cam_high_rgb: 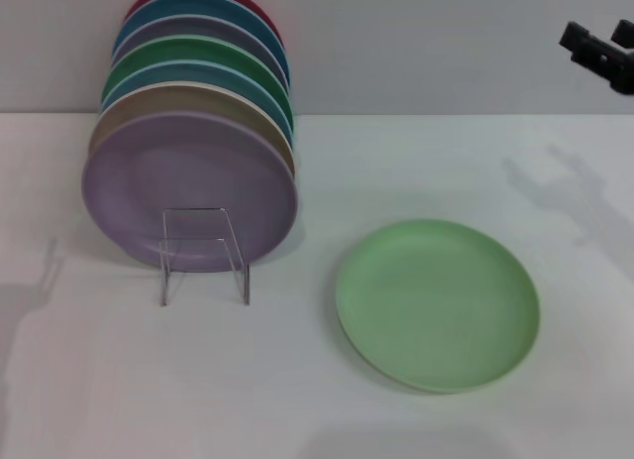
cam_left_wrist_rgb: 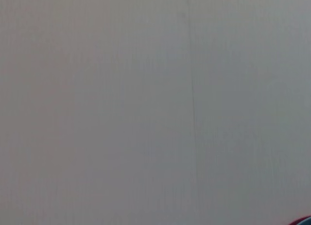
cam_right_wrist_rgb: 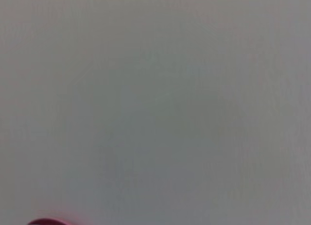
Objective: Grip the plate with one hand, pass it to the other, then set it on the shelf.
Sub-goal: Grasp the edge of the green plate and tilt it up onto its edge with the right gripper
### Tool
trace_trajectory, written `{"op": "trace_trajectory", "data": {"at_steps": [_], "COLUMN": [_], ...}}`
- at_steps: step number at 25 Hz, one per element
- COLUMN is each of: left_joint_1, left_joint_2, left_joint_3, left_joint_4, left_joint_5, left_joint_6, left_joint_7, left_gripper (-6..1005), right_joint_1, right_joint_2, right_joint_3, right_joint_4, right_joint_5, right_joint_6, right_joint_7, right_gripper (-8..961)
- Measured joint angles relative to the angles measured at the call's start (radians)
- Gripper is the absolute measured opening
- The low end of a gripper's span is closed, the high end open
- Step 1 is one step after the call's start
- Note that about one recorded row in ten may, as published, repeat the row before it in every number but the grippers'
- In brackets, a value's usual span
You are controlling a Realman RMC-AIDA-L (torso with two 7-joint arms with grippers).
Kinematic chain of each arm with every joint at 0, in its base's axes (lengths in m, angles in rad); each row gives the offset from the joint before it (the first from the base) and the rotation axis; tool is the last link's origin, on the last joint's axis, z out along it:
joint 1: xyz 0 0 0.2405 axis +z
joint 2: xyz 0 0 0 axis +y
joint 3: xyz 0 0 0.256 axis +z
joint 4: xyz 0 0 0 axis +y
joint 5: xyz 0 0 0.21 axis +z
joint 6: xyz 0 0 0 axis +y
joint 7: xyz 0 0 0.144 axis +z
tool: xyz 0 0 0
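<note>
A white table (cam_high_rgb: 297,400) runs back to a grey wall (cam_high_rgb: 426,43). Toward the table's far left corner a row of plates (cam_high_rgb: 198,102) stands on edge, leaning one behind another: a lavender plate (cam_high_rgb: 188,186) in front, then tan, teal, darker green, grey-purple, blue and red ones behind it. The pale green plate (cam_high_rgb: 437,303) lies flat, face up, right of the table's middle and toward its near edge, well apart from the row. The wire shelf (cam_high_rgb: 203,253) stands just in front of the lavender plate, which leans on it. The right gripper (cam_high_rgb: 600,53) hangs high over the far right of the table, near the wall, holding nothing; only part of it shows, but it is open. The left gripper is out of sight. Both wrist views show the bare wall with a sliver of red plate rim (cam_left_wrist_rgb: 302,221) at the edge.
</note>
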Motion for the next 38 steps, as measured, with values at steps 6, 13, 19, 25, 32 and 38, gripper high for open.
{"op": "trace_trajectory", "data": {"at_steps": [6,13,19,25,32,38], "left_joint_1": [0.0,-0.002,-0.009,-0.011,-0.011,-0.011], "left_joint_2": [-0.001,0.0,0.0,0.0,0.0,0.0], "left_joint_3": [0.0,0.0,0.001,-0.003,-0.003,-0.004], "left_joint_4": [0.0,-0.002,0.0,-0.01,-0.005,-0.003], "left_joint_5": [0.0,0.0,0.0,0.0,0.0,0.0], "left_joint_6": [-0.002,-0.003,-0.007,-0.022,-0.022,-0.026], "left_joint_7": [0.0,0.0,0.001,0.001,0.001,0.001], "left_gripper": [831,831,831,831,831,830], "right_joint_1": [0.065,0.217,0.291,0.376,0.444,0.469], "right_joint_2": [-0.008,-0.01,-0.049,-0.071,-0.073,-0.073], "right_joint_3": [0.016,0.227,0.309,0.31,0.295,0.289], "right_joint_4": [0.297,0.36,0.265,0.085,-0.03,-0.118], "right_joint_5": [-0.69,-0.918,-0.985,-1.081,-1.158,-1.166], "right_joint_6": [0.249,0.735,0.878,0.895,0.886,0.859], "right_joint_7": [0.78,1.053,1.09,1.079,1.061,1.049], "right_gripper": [790,788,788,788,788,788]}}
